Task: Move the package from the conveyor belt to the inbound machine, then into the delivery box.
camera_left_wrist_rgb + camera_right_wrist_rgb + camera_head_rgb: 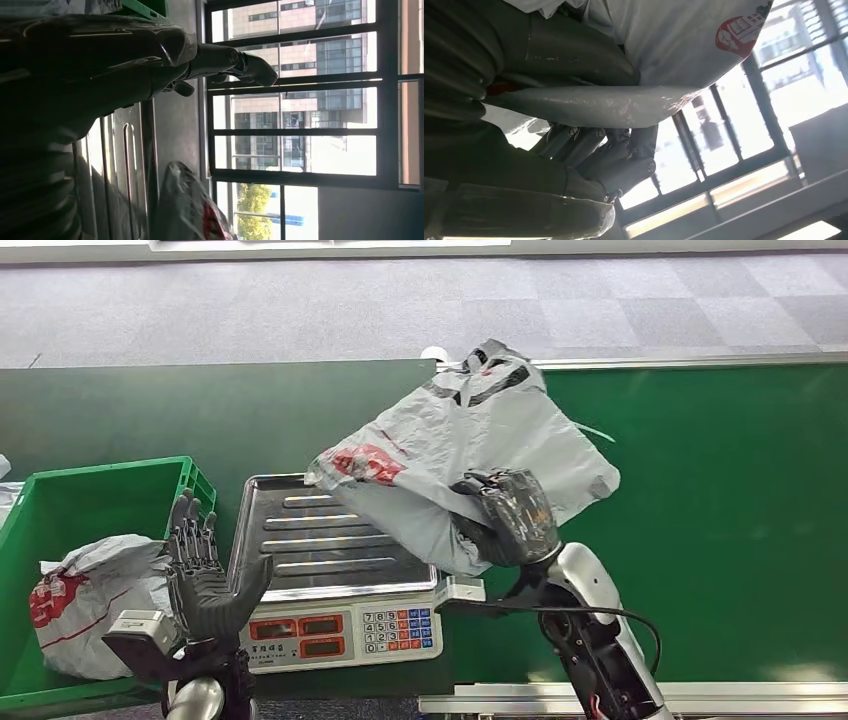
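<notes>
Package (pixel 440 455) gripped in right hand (pixel 508 517), held partly over scale tray (pixel 300 540); long axis runs 10 to 4 o'clock. Left hand (pixel 205 580) open, at tray's 8 o'clock, beside green box (pixel 60 500).

The scale (pixel 345 625) keypad shows digits 0 to 9.

Crinkled glossy plastic package (pixel 470 450); ribbed shiny metal scale tray (pixel 310 540).

Both hands are dark grey: the left hand (pixel 205 585) in glossy clear wrap on a silver wrist, the right hand (pixel 510 515) under glossy clear wrap, its silver forearm (pixel 600 630) trailing a black cable (pixel 600 612).
</notes>
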